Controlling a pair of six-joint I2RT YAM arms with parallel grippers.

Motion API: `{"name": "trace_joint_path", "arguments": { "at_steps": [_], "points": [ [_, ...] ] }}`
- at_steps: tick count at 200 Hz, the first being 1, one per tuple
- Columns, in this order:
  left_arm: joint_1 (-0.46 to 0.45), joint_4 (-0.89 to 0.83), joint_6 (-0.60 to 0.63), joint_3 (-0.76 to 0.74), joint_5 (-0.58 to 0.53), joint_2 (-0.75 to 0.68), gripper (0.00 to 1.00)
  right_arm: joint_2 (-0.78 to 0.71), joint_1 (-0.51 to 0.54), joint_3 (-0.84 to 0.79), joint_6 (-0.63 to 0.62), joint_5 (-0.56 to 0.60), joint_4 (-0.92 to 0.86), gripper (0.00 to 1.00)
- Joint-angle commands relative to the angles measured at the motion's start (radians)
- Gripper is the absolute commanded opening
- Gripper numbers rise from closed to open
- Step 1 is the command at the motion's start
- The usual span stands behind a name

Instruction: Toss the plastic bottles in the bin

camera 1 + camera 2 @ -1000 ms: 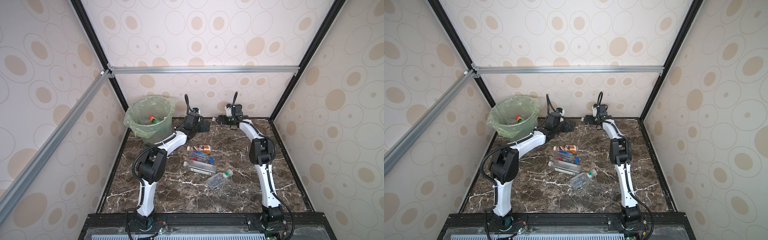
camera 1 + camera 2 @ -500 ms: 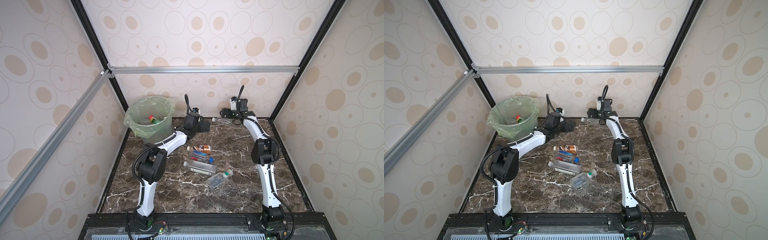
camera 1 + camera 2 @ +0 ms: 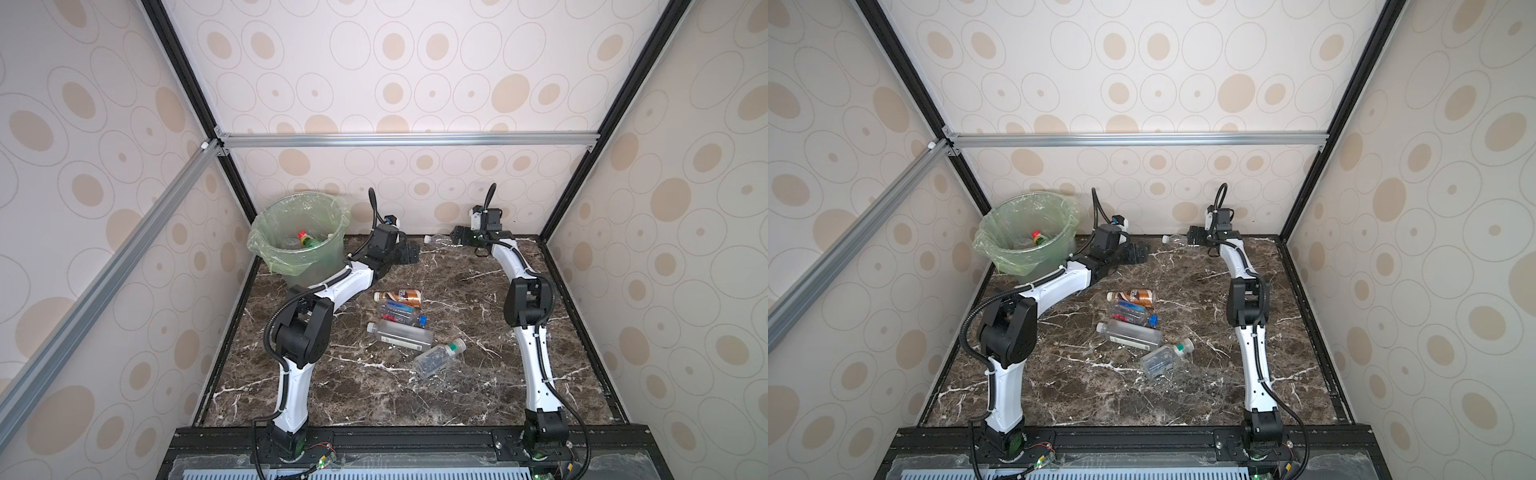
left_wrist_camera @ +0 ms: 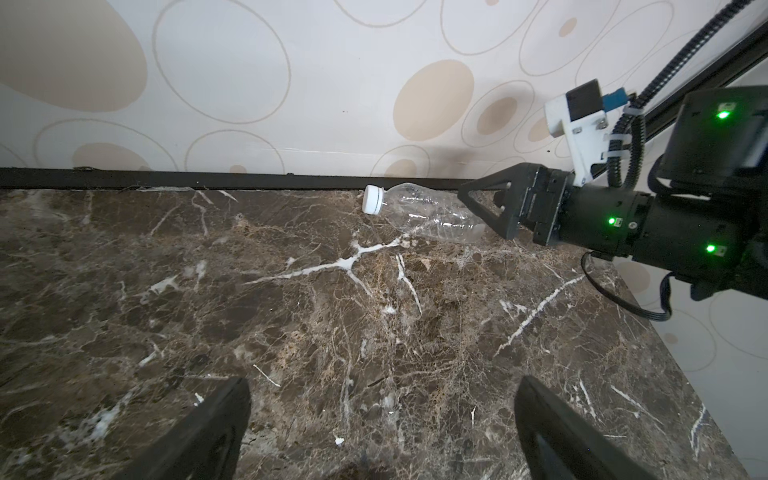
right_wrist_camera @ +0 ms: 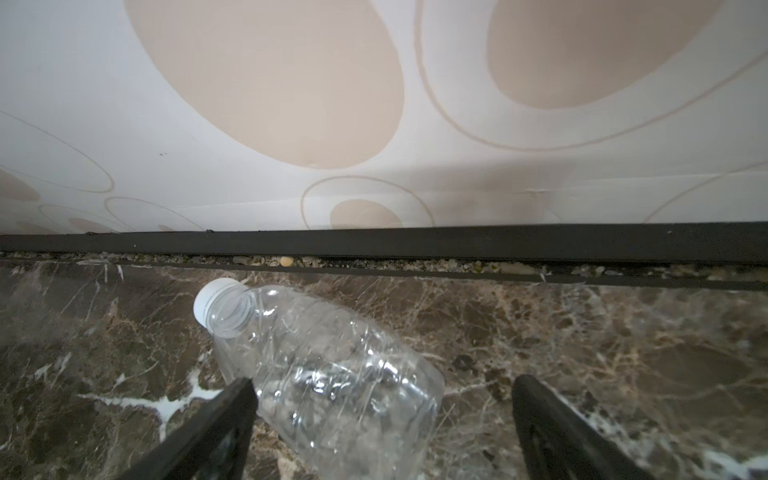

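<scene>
Few bottles (image 3: 306,240) in the bin (image 3: 266,249); a cluster (image 3: 401,334) lies mid-table, one clear bottle (image 5: 324,374) at the far edge. My left gripper (image 4: 382,380) is open, empty; my right gripper (image 5: 382,382) open around that bottle's base.

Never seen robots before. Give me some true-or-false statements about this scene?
1. The round bin lined with a green plastic bag already holds bottles. True.
2. The right gripper is clamped shut on the clear crumpled white-capped bottle. False: its jaws stand open around it.
3. The left gripper carries a bottle. False: it is open and empty.
4. The brown-labelled bottle lies on its side. True.
</scene>
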Motion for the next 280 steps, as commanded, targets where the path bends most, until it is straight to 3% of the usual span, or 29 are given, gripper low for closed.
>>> {"name": "trace_joint_path", "arguments": {
  "at_steps": [1, 133, 200, 280],
  "points": [
    [0.008, 0.023, 0.009, 0.013, -0.003, 0.018, 0.99, 0.028, 0.006, 0.051, 0.030, -0.030, 0.010, 0.99],
    [0.007, 0.039, -0.001, -0.008, 0.010, 0.017, 0.99, 0.055, 0.017, 0.061, 0.034, -0.108, 0.003, 0.99],
    [0.007, 0.049, -0.007, -0.044, 0.008, -0.001, 0.99, -0.046, 0.052, -0.079, 0.006, -0.123, 0.004, 0.99],
    [0.007, 0.049, -0.001, -0.044, 0.000, 0.002, 0.99, -0.262, 0.087, -0.403, 0.006, -0.134, 0.106, 0.99]
  ]
}}
